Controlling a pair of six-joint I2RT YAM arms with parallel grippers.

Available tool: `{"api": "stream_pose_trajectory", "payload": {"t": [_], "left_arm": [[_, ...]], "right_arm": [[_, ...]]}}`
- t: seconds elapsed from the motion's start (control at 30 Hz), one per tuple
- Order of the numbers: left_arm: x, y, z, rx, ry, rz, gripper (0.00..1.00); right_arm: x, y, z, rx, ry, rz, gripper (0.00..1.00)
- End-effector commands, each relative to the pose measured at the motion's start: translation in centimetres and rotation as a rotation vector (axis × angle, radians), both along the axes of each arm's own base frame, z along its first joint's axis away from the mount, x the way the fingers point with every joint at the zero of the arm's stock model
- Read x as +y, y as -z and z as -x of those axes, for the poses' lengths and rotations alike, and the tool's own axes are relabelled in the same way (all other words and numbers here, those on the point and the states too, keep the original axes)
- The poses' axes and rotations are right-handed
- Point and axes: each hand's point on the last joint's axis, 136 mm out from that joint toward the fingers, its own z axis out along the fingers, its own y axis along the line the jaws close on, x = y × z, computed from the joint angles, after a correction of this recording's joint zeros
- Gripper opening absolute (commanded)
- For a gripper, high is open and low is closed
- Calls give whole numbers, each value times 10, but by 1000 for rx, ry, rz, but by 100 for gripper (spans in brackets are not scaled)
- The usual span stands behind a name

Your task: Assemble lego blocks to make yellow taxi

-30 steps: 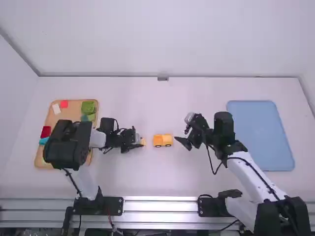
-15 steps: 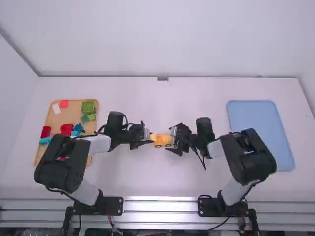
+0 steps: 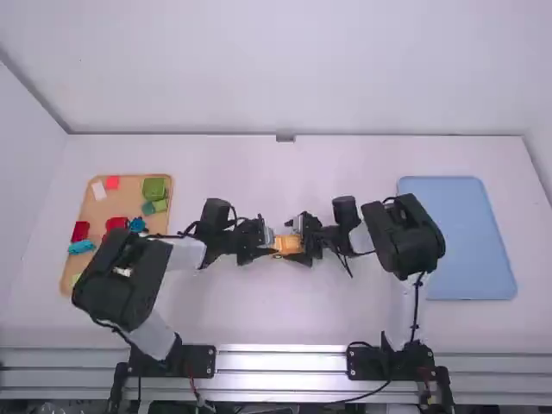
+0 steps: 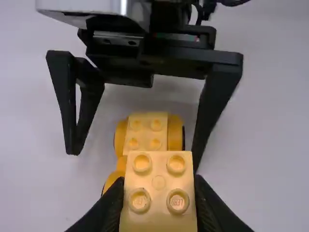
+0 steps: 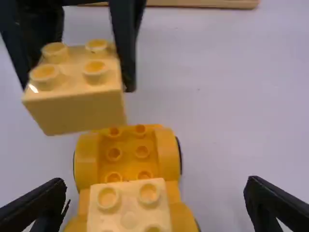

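The white table (image 3: 285,185) spreads around both grippers, with a plain pale wall (image 3: 276,60) beyond them and a metal rail (image 3: 280,362) along the near edge. Well to the left of the left gripper (image 3: 273,250), a wooden tray (image 3: 134,194) holds red, green, blue and white blocks (image 3: 153,188). Well to the right of the right gripper (image 3: 299,247) lies a blue tray (image 3: 470,241).

The left gripper is clamped on a pale yellow block (image 4: 158,193) with four round studs on top, held above the car base; I cannot tell whether they touch. The car base (image 5: 128,152) is deeper yellow, with rounded sides, dark wheels and a studded recess. Another pale yellow studded block (image 5: 129,212) sits on it, toward the right gripper. The right gripper's fingers stand apart, with the car base between them.
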Motion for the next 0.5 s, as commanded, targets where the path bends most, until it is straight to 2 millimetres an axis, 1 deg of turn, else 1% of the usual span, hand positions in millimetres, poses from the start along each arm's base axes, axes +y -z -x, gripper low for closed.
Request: {"api": "stream_pose_trajectory", "payload": {"t": [0.0, 0.07, 0.1, 0.13, 0.17, 0.2, 0.23, 0.33, 0.47], "left_arm": [[-2, 9, 1, 61, -20, 20, 15], [-3, 11, -2, 61, -28, 27, 15], [-3, 12, -3, 63, -31, 30, 16], [-3, 12, -3, 63, -31, 30, 16], [-3, 12, -3, 61, -30, 29, 16], [-3, 13, -3, 63, -26, 24, 17], [-3, 13, -2, 71, -25, 22, 17], [-3, 15, -1, 58, 1, 0, 17], [-4, 17, 2, 51, 40, -27, 17]], "right_arm": [[5, 4, 5, -22, -52, -10, 100], [6, 6, 10, -40, -80, 1, 93], [5, 9, 13, -43, -94, 12, 83], [5, 10, 13, -43, -95, 13, 78], [5, 10, 13, -43, -95, 14, 76], [3, 10, 13, -32, -87, 15, 61], [2, 10, 12, -24, -80, 14, 56], [2, 11, 13, -19, -80, 17, 49], [0, 16, 15, 0, -71, 44, 47]]}}
